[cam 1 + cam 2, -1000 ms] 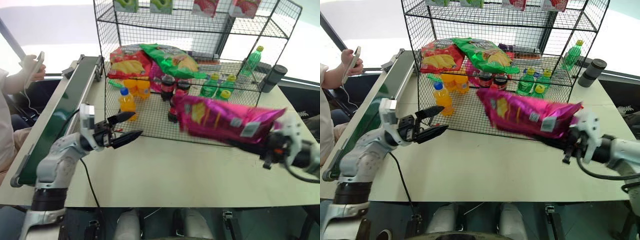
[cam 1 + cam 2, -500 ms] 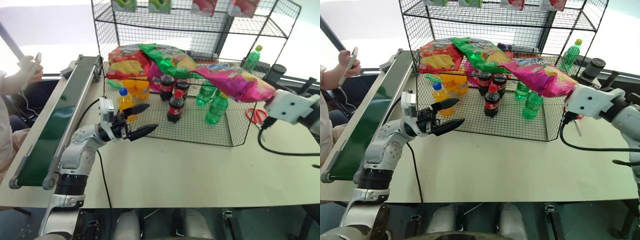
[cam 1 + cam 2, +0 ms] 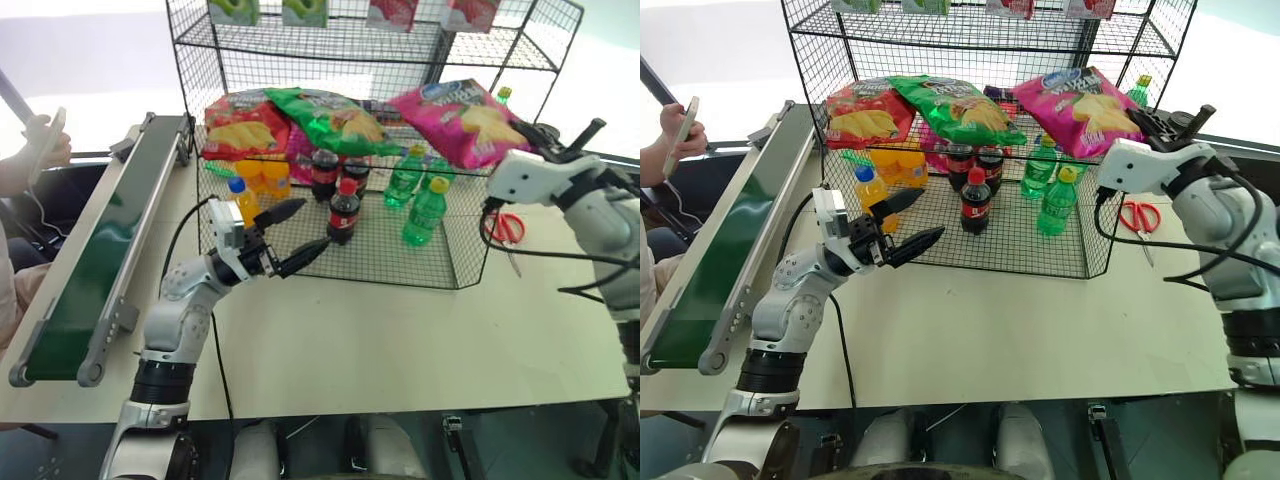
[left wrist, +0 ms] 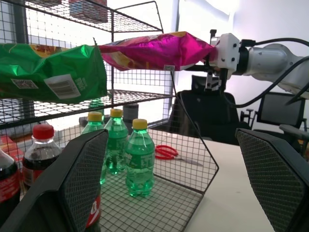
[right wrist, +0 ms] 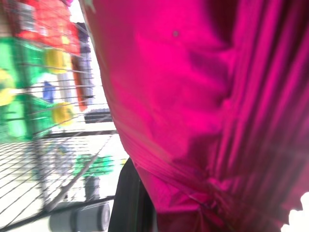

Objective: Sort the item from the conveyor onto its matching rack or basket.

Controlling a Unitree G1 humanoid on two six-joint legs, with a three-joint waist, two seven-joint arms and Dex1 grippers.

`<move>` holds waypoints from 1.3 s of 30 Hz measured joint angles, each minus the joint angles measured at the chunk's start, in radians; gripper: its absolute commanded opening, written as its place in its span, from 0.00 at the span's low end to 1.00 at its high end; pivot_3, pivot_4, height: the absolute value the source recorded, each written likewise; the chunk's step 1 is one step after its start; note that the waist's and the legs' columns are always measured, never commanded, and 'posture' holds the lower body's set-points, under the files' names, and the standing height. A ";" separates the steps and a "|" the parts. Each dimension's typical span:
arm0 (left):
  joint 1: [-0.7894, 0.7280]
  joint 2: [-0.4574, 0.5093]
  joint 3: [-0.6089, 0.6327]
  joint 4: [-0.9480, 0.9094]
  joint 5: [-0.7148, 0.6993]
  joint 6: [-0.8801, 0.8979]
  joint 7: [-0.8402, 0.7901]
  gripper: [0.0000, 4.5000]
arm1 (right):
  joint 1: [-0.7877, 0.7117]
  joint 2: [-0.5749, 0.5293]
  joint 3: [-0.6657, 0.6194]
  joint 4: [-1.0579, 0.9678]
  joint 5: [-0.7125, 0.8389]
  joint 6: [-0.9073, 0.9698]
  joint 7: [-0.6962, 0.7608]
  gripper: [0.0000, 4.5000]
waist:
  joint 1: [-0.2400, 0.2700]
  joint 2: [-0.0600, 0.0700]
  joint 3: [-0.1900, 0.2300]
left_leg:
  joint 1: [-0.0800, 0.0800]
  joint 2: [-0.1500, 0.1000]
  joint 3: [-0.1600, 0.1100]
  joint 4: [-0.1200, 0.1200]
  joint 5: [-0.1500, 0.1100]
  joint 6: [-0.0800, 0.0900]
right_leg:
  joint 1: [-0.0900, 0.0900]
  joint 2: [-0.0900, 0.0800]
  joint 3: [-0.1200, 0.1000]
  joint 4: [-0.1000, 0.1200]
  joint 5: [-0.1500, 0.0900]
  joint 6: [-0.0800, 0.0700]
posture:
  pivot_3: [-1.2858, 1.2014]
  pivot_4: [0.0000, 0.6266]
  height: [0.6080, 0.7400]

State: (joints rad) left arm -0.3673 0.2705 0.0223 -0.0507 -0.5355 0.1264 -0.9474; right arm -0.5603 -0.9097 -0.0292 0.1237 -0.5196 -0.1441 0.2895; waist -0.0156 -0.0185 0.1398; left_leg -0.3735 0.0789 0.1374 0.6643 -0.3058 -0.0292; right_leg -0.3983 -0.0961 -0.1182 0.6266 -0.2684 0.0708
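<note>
My left gripper (image 3: 298, 233) hangs wide open before the tall black wire-mesh rack (image 3: 300, 55), while my right gripper (image 3: 1137, 118) pinches the crinkly magenta-pink chip bag (image 3: 468, 121) level over the middle shelf, its length running leftward toward the green chip bag (image 3: 330, 120).

Chip bags (image 3: 345, 118): four. Green bottles (image 3: 424, 212): four. Colas (image 3: 343, 209): three.

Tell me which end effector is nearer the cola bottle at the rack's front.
Left. The left end effector hovers open just beside the cola bottle; the right end effector holds the pink chip bag up at the middle shelf.
</note>
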 measured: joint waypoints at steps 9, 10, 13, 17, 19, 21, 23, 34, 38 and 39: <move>0.001 -0.021 -0.008 -0.018 0.001 0.003 0.050 1.00 | -0.153 0.081 0.107 0.207 -0.065 0.010 -0.063 0.04 | 0.003 0.000 0.000 | -0.001 0.000 0.002 0.000 0.000 0.000 | 0.000 0.000 0.000 0.000 0.000 0.000 | 0.52 0.24 0.90; 0.003 -0.022 -0.009 -0.022 0.001 0.003 0.054 1.00 | -0.165 0.087 0.115 0.227 -0.068 0.009 -0.072 0.04 | 0.002 0.000 0.000 | 0.000 0.000 0.002 0.000 0.000 0.000 | 0.000 0.000 0.000 0.000 0.000 0.000 | 0.52 0.24 0.90; 0.004 -0.030 -0.012 -0.032 0.001 0.003 0.062 1.00 | -0.195 0.108 0.132 0.279 -0.067 0.008 -0.087 0.04 | 0.000 0.000 0.000 | 0.000 0.000 0.002 0.000 0.000 0.000 | 0.000 0.000 0.000 0.000 0.000 0.000 | 0.52 0.24 0.90; 0.007 -0.038 -0.020 -0.033 0.001 0.003 0.068 1.00 | -0.243 0.136 0.142 0.339 -0.062 0.008 -0.088 0.32 | -0.002 0.000 0.000 | 0.000 0.000 0.003 0.000 0.000 0.000 | 0.000 0.000 0.000 0.001 0.000 0.000 | 0.52 0.24 0.90; 0.012 -0.040 -0.029 -0.038 0.001 0.003 0.071 1.00 | -0.264 0.138 0.142 0.373 -0.061 0.011 -0.094 0.52 | -0.002 0.000 0.000 | 0.000 0.000 0.003 0.000 0.000 0.000 | 0.000 0.000 0.000 0.001 0.000 0.000 | 0.52 0.24 0.90; 0.015 -0.040 -0.030 -0.043 0.001 0.003 0.075 1.00 | -0.276 0.138 0.142 0.400 -0.053 0.013 -0.097 0.77 | -0.001 0.000 0.000 | 0.000 0.000 0.003 0.000 0.000 0.000 | 0.000 0.000 0.000 0.001 0.000 0.000 | 0.52 0.24 0.90; 0.019 -0.040 -0.030 -0.043 0.001 0.003 0.076 1.00 | -0.279 0.139 0.138 0.412 -0.026 0.016 -0.082 0.98 | -0.001 0.000 0.000 | 0.000 0.000 0.003 0.000 0.000 0.000 | 0.000 0.000 0.000 0.001 0.000 0.000 | 0.52 0.24 0.90; 0.026 -0.041 -0.047 -0.045 0.016 -0.006 0.082 1.00 | -0.207 0.071 0.052 0.177 0.240 0.225 0.289 0.99 | 0.002 0.001 0.000 | 0.000 0.000 0.000 0.000 0.000 0.000 | 0.000 0.000 0.000 0.001 0.000 0.000 | 0.52 0.24 0.90; 0.037 -0.042 -0.049 -0.045 0.024 -0.008 0.079 1.00 | -0.207 0.064 0.014 0.101 0.330 0.357 0.377 0.99 | 0.002 0.001 0.000 | 0.000 0.000 0.000 0.000 0.000 0.000 | 0.000 0.000 0.000 0.001 0.000 0.000 | 0.52 0.24 0.90; 0.039 -0.042 -0.049 -0.045 0.026 -0.009 0.078 1.00 | -0.207 0.064 0.005 0.085 0.352 0.393 0.397 0.99 | 0.002 0.001 0.000 | 0.000 0.000 0.000 0.000 0.000 0.000 | 0.000 0.000 0.000 0.001 0.000 0.000 | 0.52 0.24 0.90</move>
State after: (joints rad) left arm -0.3278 0.2284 -0.0266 -0.0954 -0.5095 0.1176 -0.8699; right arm -0.7675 -0.8458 -0.0238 0.2084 -0.1676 0.2486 0.6863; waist -0.0137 -0.0180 0.1398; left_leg -0.3736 0.0790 0.1370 0.6645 -0.3058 -0.0289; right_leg -0.3983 -0.0965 -0.1182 0.6273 -0.2683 0.0708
